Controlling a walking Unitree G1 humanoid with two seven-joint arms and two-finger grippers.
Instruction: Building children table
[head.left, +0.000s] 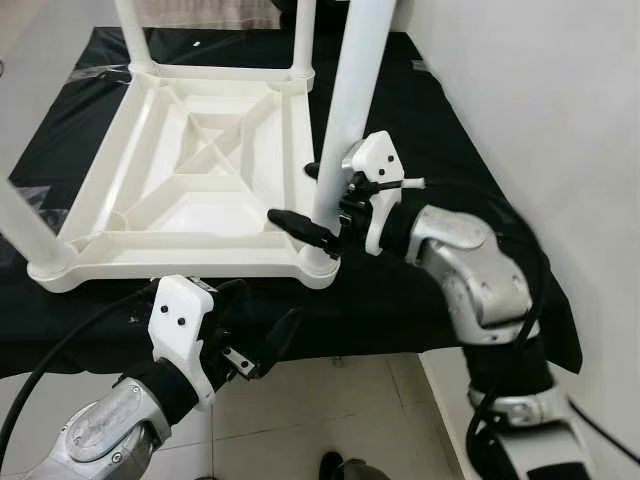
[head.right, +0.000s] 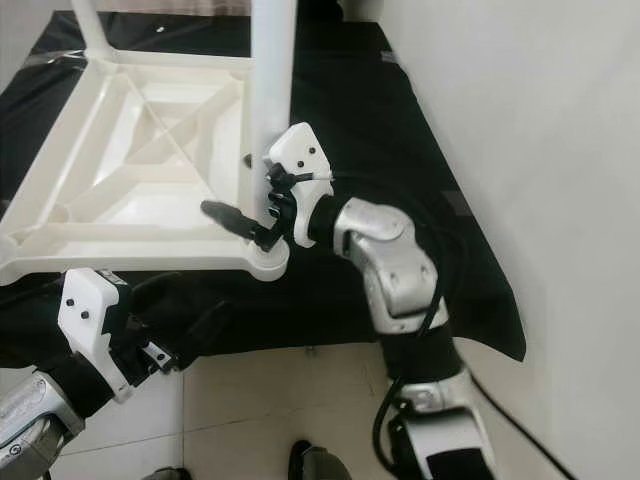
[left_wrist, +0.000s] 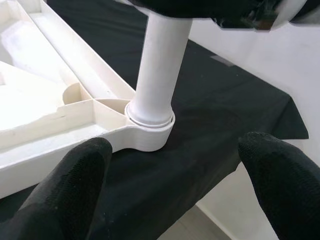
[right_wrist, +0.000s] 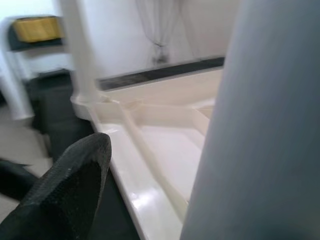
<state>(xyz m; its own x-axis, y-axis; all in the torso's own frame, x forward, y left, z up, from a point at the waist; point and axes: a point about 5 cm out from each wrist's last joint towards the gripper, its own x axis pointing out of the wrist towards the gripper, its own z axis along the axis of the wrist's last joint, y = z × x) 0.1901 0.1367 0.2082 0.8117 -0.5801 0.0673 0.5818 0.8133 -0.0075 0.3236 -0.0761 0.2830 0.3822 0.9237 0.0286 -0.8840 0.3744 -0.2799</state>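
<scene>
Left eye view: white moulded plastic tabletop (head.left: 190, 190), ribbed underside up, lying on a black cloth-covered surface (head.left: 420, 120). White tubular plastic leg (head.left: 350, 110) stands in the near right corner socket (head.left: 318, 265). Other legs up at the far corners and at the near left corner (head.left: 30, 235). Right gripper (head.left: 318, 205) sits low on the leg just above the socket, one black finger in front of the tube, the other behind; they stand open around it. Left gripper (head.left: 262, 330) hangs below the table edge, near the cloth's drop, fingers spread, holding nothing.

Right eye view: same layout. Right gripper stands open around the leg close to its base; silver forearm reaches in from the right.

Left wrist view: looks between two parted black fingertips (left_wrist: 75, 175) at the leg's collar seated in the socket; no gap visible at the rim.

Right wrist view: leg fills the near side, blurred; one black finger (right_wrist: 70, 185) beside it, tabletop ribs beyond.

Judgement: hollow plastic, light and stiff, with a smooth slippery tube. Best grip is low on the leg, pressing straight down the axis. The tabletop may slide on the cloth, so brace its rim.
</scene>
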